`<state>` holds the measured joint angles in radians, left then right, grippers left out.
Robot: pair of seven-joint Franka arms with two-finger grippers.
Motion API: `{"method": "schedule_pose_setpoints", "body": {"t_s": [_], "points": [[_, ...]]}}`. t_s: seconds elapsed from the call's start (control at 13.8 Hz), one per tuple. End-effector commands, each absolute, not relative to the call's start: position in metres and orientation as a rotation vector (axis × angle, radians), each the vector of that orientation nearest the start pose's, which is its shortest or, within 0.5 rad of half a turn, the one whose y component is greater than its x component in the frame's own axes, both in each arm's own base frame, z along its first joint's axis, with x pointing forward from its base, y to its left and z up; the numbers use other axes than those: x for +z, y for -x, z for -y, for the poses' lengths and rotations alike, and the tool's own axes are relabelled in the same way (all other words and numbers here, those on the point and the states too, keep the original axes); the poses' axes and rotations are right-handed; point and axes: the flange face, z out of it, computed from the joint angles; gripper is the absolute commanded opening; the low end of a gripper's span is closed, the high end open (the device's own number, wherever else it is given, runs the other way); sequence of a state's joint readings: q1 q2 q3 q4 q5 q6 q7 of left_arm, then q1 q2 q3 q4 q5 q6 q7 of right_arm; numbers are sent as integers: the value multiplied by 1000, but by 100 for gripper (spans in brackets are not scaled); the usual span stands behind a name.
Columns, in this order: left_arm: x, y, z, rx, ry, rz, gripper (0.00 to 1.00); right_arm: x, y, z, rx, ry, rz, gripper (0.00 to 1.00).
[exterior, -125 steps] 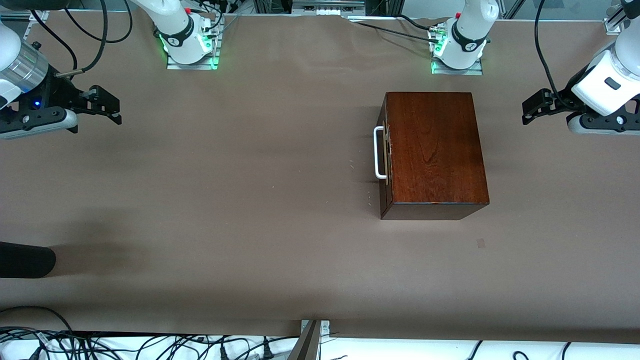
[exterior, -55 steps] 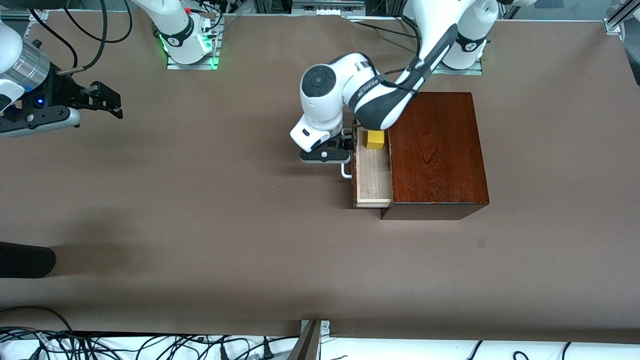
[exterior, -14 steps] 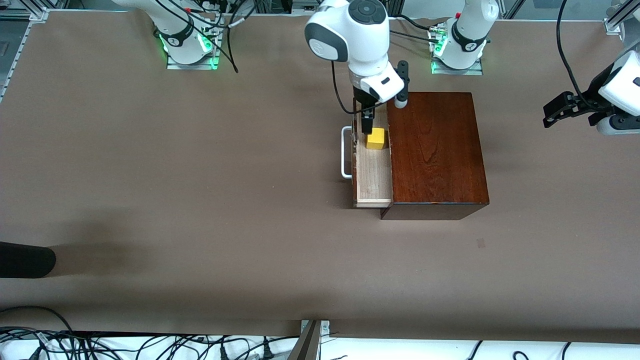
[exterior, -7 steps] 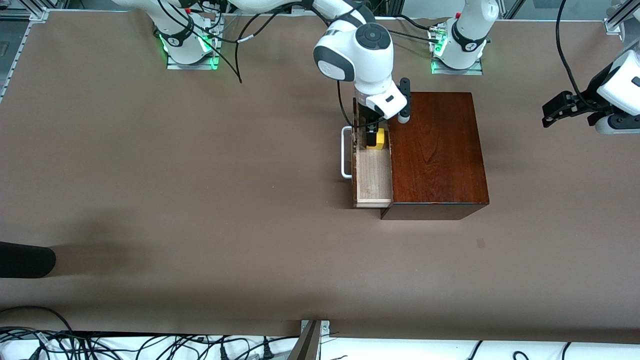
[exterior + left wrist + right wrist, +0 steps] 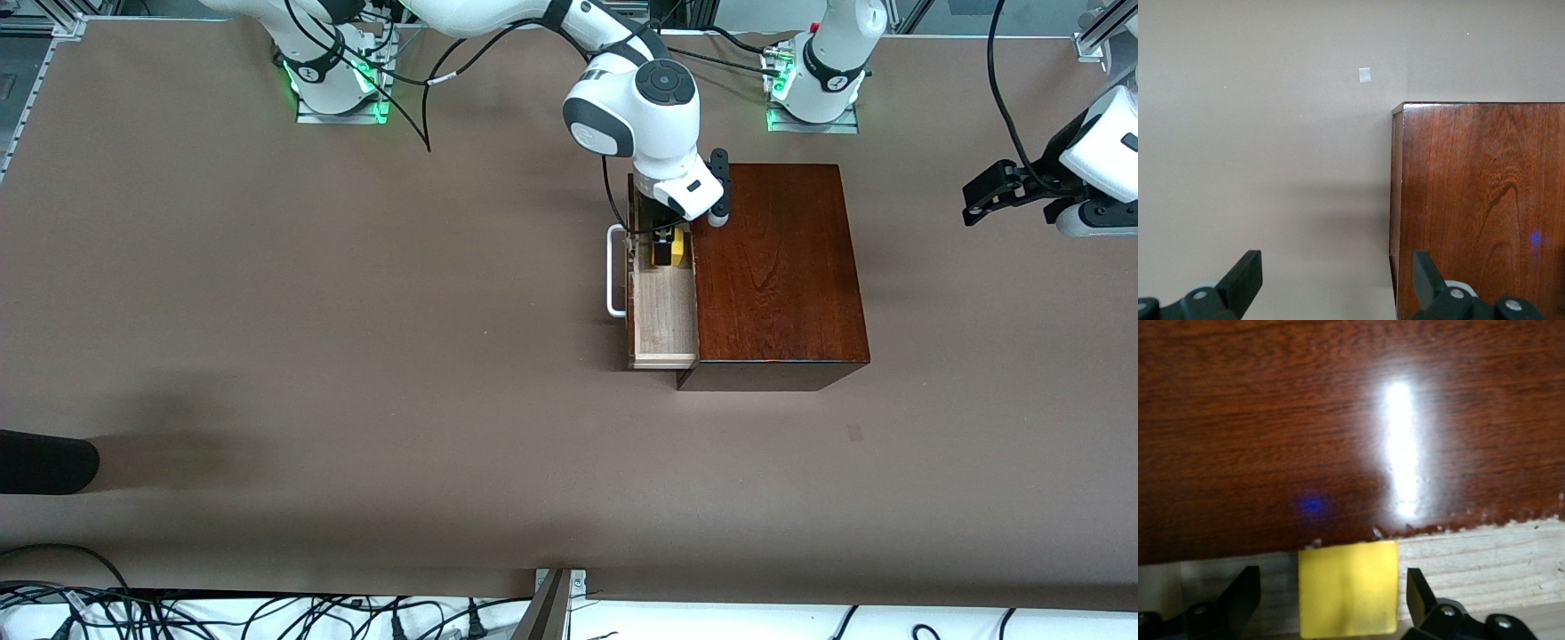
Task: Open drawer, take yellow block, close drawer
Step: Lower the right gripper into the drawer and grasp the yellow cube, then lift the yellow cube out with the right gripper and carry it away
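The mahogany box (image 5: 773, 267) stands toward the left arm's end of the table. Its drawer (image 5: 662, 316) is pulled out, pale wood inside, with a white loop handle (image 5: 613, 271). The yellow block (image 5: 679, 249) sits in the drawer's end nearest the robots' bases, against the box. My right gripper (image 5: 662, 244) is lowered into the drawer, open, with a finger on each side of the block (image 5: 1347, 589). The fingers (image 5: 1241, 590) stand apart from the block's sides. My left gripper (image 5: 982, 200) waits, open, up beside the box at the table's end; its wrist view shows the box (image 5: 1481, 207).
A small pale mark (image 5: 854, 432) lies on the brown table nearer the camera than the box. A dark rounded object (image 5: 44, 462) pokes in at the right arm's end. Cables run along the table's near edge.
My right gripper has come down from above the drawer's end into the drawer, and its fingers now straddle the yellow block. The left arm has stayed in place.
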<state>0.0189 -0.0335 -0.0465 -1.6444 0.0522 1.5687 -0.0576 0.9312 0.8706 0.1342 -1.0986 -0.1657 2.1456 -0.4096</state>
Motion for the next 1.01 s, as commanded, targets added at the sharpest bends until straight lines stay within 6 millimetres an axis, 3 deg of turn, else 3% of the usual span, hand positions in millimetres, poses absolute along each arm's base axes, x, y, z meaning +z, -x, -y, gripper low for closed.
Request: {"method": "schedule_pose_setpoints", "body": {"t_s": [0.0, 0.07, 0.14, 0.29, 0.51, 0.72, 0.94], "points": [[617, -538, 14, 59, 3095, 10, 100, 321, -420, -672, -334, 2270, 2146, 54], [617, -538, 15, 59, 3095, 7, 100, 322, -420, -671, -327, 2275, 2144, 24], [617, -538, 15, 59, 3095, 7, 100, 325, -420, -670, -328, 2279, 2140, 0], [617, -538, 14, 57, 3096, 10, 100, 327, -422, -665, -278, 2303, 2144, 0], [617, -538, 16, 57, 3093, 5, 100, 371, -422, -658, -287, 2307, 2137, 0], [617, -538, 17, 56, 3093, 3, 100, 439, -421, -645, -290, 2336, 2117, 0], [617, -538, 16, 59, 3093, 5, 100, 503, -449, -604, -355, 2422, 2032, 0]]}}
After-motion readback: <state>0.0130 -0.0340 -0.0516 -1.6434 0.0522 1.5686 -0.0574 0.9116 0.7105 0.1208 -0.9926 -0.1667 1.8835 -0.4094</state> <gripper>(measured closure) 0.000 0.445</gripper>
